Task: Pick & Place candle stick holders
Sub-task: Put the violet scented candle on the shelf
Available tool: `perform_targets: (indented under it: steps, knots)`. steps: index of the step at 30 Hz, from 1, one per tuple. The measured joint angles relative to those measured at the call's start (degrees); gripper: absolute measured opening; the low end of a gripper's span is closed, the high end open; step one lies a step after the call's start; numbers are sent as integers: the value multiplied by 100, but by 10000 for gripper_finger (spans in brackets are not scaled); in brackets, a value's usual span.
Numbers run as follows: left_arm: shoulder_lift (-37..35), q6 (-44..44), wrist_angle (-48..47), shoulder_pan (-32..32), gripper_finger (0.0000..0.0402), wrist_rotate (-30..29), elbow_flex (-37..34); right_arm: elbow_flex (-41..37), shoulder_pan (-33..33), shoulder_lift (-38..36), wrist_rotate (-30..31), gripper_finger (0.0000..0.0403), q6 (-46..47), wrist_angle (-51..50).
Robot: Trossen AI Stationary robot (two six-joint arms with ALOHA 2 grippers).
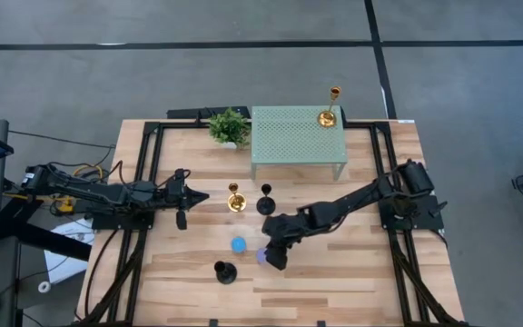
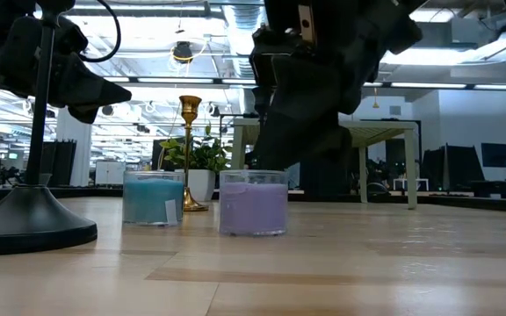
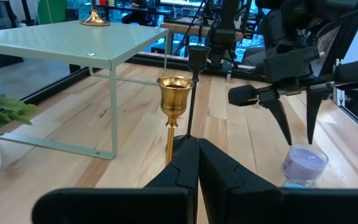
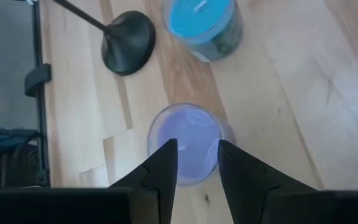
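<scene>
Gold stemmed holder (image 1: 329, 106) already on green perforated shelf (image 1: 289, 136); right gripper (image 4: 196, 157) part open above purple glass holder (image 4: 188, 138); left gripper (image 1: 198, 196) closed, empty.

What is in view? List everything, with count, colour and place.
gold holders: two, gold; one mid-table, one on the rack's corner
black holders: two, black; one beside the mid-table gold one, one near the front edge
blue holder: one, blue; front centre
purple holder: one, purple; beside the blue one
plant: one, green; back
rack: one, pale green; back
table: one, light wood
left gripper: shut, left of the mid-table gold holder
right gripper: open, over the purple holder
</scene>
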Motion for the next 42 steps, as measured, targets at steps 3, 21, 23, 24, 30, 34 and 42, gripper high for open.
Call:
perform_targets:
  steps: [3,21,23,24,30,34,42]
  knots:
    - [0,28,0,-1,8,0,0,10,0,-2,7,108,1,-116]
    - [0,33,0,0,8,0,0,-1,0,15,149,108,-18,-311]
    - [0,33,-2,0,8,0,0,-1,1,15,144,108,-17,-313]
    - [0,33,-2,-2,8,0,0,-1,2,15,142,108,-15,-313]
    - [0,33,-2,0,8,0,0,-1,14,15,135,108,27,-317]
    - [0,35,-2,-2,8,0,0,-1,22,15,6,108,45,-306]
    - [0,35,-2,-1,8,0,0,-1,22,11,-208,108,51,-113]
